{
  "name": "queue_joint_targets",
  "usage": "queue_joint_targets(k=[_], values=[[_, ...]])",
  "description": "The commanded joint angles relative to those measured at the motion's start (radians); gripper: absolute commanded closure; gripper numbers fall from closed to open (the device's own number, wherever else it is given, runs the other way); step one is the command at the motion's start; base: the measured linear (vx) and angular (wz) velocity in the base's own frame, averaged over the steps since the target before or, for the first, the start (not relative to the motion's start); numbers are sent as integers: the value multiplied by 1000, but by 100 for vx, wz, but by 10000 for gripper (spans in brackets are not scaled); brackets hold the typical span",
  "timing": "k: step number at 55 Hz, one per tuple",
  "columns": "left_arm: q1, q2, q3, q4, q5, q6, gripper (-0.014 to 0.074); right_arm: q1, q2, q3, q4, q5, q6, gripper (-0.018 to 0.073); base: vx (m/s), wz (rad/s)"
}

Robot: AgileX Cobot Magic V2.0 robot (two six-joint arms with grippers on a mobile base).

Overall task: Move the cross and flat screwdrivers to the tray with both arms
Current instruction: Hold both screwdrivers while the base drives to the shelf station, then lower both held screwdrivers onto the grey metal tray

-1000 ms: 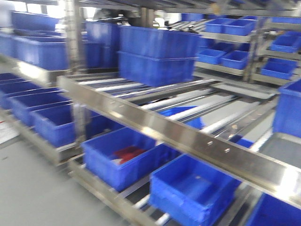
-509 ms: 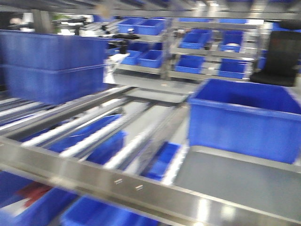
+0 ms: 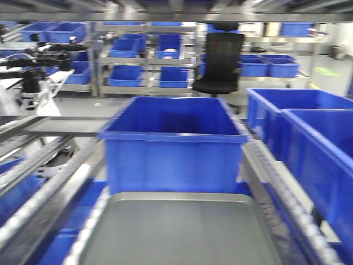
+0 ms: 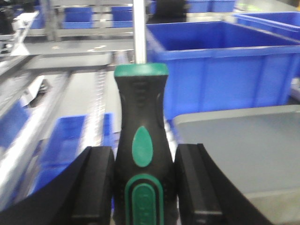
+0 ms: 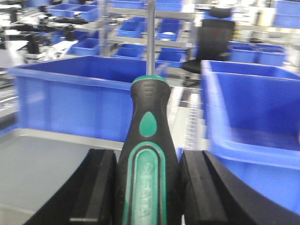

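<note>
The grey tray (image 3: pixel 182 232) fills the lower middle of the front view, with a deep blue bin (image 3: pixel 174 143) just behind it. At the bottom of the left wrist view, the left gripper (image 4: pixel 144 161) pinches the black-green handle of one screwdriver (image 4: pixel 140 108), whose shaft points to the top edge. The right gripper (image 5: pixel 146 166) pinches the other screwdriver (image 5: pixel 149 117) the same way.

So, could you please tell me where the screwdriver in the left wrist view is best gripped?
Probably at the waist of the thick handle of the screwdriver, with fingers closing from both sides, as the left gripper does; the shaft looks too thin and smooth.
</note>
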Motion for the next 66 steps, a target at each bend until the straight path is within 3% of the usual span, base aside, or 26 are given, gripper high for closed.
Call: queue_joint_targets(k=[1, 66], values=[[-3, 8, -28, -4, -95, -3, 594, -1, 9, -28, 6, -96, 2, 567, 13, -50], [-3, 14, -28, -4, -95, -3, 594, -1, 9, -28, 15, -100, 2, 567, 2, -5]])
